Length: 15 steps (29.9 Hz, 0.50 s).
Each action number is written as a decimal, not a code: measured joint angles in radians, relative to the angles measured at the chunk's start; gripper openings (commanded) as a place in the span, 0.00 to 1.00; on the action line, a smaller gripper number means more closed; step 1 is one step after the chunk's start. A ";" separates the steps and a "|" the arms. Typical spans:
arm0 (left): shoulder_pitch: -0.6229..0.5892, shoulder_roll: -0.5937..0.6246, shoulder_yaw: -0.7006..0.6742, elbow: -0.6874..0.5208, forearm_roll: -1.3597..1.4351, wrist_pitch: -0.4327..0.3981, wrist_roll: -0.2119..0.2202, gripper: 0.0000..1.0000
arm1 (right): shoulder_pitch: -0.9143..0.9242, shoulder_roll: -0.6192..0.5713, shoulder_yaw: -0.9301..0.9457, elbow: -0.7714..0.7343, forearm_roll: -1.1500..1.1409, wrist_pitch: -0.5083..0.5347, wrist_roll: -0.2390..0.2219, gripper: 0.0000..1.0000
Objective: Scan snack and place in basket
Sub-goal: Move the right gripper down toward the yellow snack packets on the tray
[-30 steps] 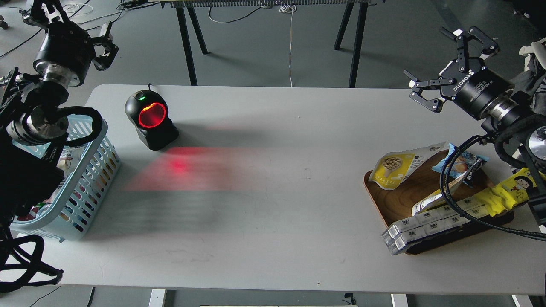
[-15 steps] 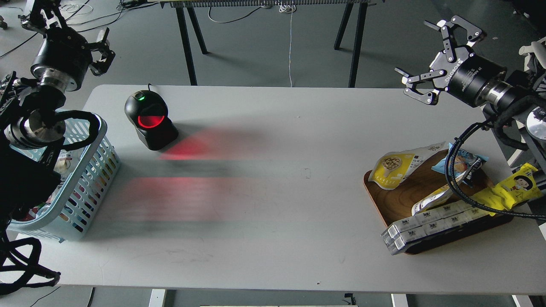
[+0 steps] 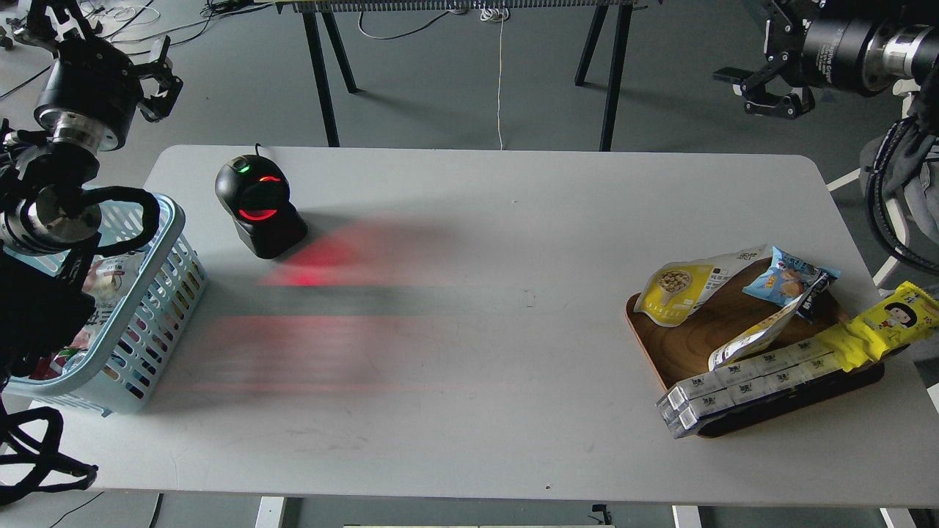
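Nut pouch (image 3: 693,284) lies on the wooden tray (image 3: 682,345); right gripper (image 3: 759,70) spread, empty; left gripper also (image 3: 110,44) spread.

My counter (image 3: 469,352) and what sits on it

A black scanner (image 3: 258,205) stands near its far left corner, red light spilling just right of it. Left of the scanner, a light blue basket (image 3: 158,282) overhangs the edge. Far right of the scanner lies a brown wooden tray (image 3: 686,348).

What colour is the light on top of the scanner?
Green, on top of the black scanner; its window below glows red. It shows in the head view.
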 measured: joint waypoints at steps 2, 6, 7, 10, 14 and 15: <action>0.000 -0.002 0.000 -0.003 0.000 0.000 -0.002 1.00 | 0.136 -0.020 -0.155 0.044 0.046 -0.018 -0.013 0.99; 0.000 -0.003 -0.002 -0.005 0.000 0.000 -0.003 1.00 | 0.421 -0.027 -0.465 0.133 0.102 -0.054 -0.042 0.97; 0.000 -0.003 -0.003 -0.005 0.000 0.000 -0.004 1.00 | 0.487 -0.025 -0.534 0.156 0.116 -0.061 -0.051 0.97; 0.000 -0.005 -0.003 -0.006 0.000 0.000 -0.004 1.00 | 0.644 0.001 -0.700 0.221 0.170 -0.091 -0.079 0.96; -0.003 -0.003 -0.003 -0.007 0.000 0.004 -0.005 1.00 | 0.772 0.070 -0.876 0.315 0.256 -0.186 -0.086 0.95; -0.003 -0.002 -0.003 -0.007 0.000 0.005 -0.005 1.00 | 0.789 0.086 -0.906 0.332 0.277 -0.212 -0.086 0.95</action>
